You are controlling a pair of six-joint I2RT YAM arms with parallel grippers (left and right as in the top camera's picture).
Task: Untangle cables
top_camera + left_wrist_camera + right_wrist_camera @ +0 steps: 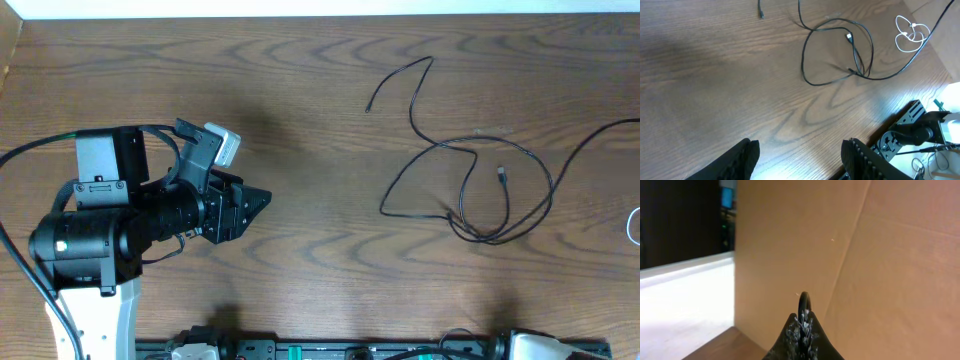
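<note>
While the left gripper (800, 147) hovers with jaws half spread and empty, untangling seems already begun; next it must reach toward three o'clock across open wooden table (300, 100) and pinch one strand. There the black cable (859, 73) loops over itself; beyond, the white cable (910, 35) coils near the table edge. The right gripper (802, 325) is pinched closed on the black cable, facing a cardboard wall (890, 255).

- how was the black cable (551, 188) found?
- it was laid flat in loose, overlapping loops. a small plug (501, 176) was enclosed by the widest loop, a thin end (369, 108) was trailed away on its own, and a long tail was carried off toward the right edge.
- and the white cable (910, 34)?
- it was bunched in a small coil just beside that tail.
</note>
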